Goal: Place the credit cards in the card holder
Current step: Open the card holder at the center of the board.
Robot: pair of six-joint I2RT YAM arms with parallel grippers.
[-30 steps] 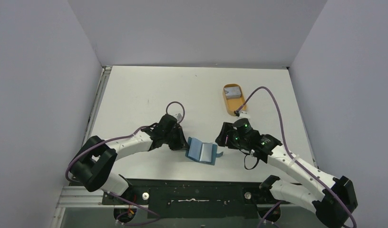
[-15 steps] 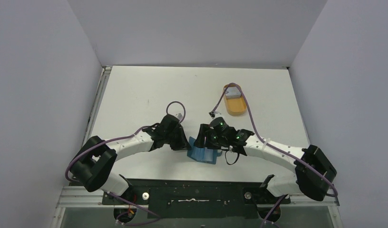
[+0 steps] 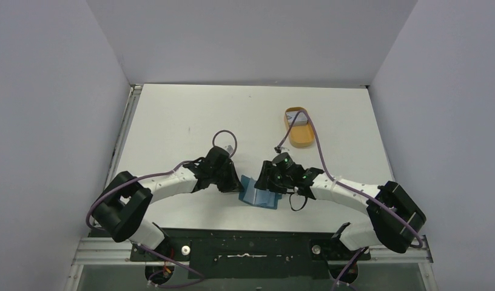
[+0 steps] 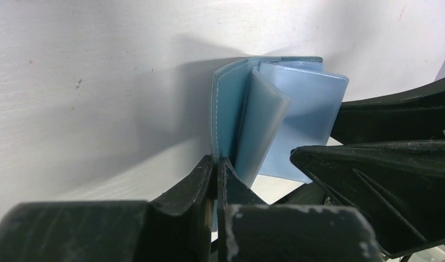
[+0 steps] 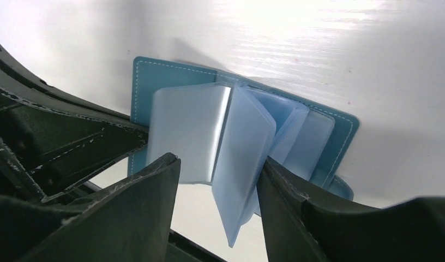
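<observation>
Left wrist view: left claw pinches card holder cover, judged to steady it open; right claw, spread, straddles clear sleeves, apparently parting them; in top view, credit cards lie well beyond it in orange tray

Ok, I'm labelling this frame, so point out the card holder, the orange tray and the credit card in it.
card holder (image 5: 245, 153): right wrist view, a standing clear sleeve.
orange tray (image 3: 301, 139): top view, bare floor.
credit card (image 3: 298, 119): top view, its grey face.
</observation>
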